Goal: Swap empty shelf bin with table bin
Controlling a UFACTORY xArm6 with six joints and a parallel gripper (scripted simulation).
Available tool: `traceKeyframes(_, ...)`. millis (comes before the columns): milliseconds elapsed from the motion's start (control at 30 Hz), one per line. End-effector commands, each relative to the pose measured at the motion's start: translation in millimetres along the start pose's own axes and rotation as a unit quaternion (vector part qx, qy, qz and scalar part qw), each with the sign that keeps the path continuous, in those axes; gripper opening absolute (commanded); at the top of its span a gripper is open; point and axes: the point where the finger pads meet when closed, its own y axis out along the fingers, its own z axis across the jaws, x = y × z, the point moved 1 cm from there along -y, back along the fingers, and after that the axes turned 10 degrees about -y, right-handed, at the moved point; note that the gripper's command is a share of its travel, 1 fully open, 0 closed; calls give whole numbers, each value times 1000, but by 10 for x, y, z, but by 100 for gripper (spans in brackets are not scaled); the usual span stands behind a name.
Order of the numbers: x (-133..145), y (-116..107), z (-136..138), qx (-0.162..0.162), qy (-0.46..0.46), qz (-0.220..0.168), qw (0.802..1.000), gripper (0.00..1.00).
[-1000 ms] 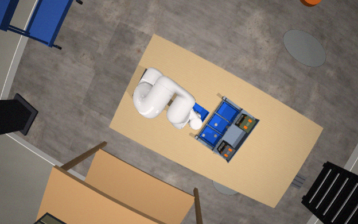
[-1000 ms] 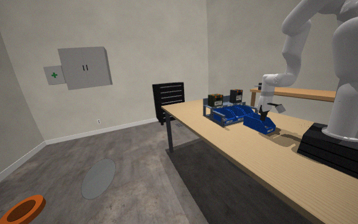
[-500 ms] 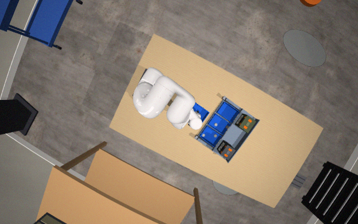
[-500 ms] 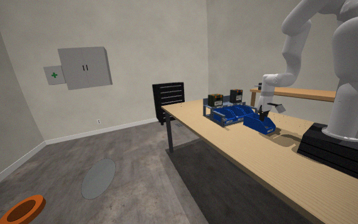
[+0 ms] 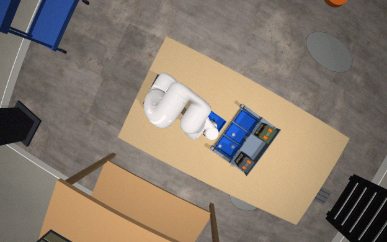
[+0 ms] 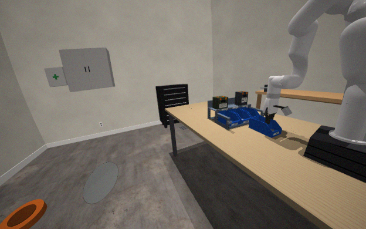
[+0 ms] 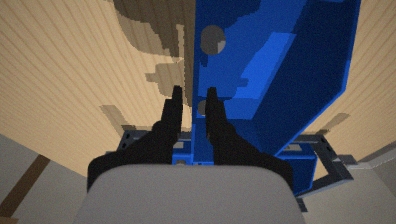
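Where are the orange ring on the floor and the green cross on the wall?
Orange ring (image 6: pixel 40 209): exterior view, on its rim.
Green cross (image 6: pixel 56 77): exterior view, on its middle.

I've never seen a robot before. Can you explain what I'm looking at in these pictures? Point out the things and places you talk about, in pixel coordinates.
The white machine is a robot arm (image 5: pixel 168 105) (image 6: pixel 298 56), ending in a claw (image 6: pixel 268 121) (image 7: pixel 194 97). One picture looks down from above, one across from the side, and one from the arm's wrist past its fingers.

On the wooden table (image 5: pixel 304 155) (image 6: pixel 244 147) (image 7: pixel 50 75) are a blue bin (image 5: pixel 219 121) (image 6: pixel 261 127) (image 7: pixel 325 65) and a grey shelf (image 5: pixel 253 146) (image 6: pixel 228 124) (image 7: pixel 337 160) carrying three more blue bins and two dark boxes.

Nothing is gripped: the claw's fingers are apart, straddling one side wall of the nearer bin.
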Motion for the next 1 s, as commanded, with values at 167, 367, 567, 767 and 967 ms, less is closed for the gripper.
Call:
traceKeyframes(167, 12, -8, -2, 0, 0, -2, 1000, 26)
traceKeyframes(367, 12, -12, -2, 0, 0, -2, 1000, 26)
traceKeyframes(567, 13, -28, -2, 0, 0, -2, 1000, 26)
traceKeyframes(767, 12, -61, -2, 0, 0, -2, 1000, 26)
traceKeyframes(967, 12, -93, -2, 0, 0, -2, 1000, 26)
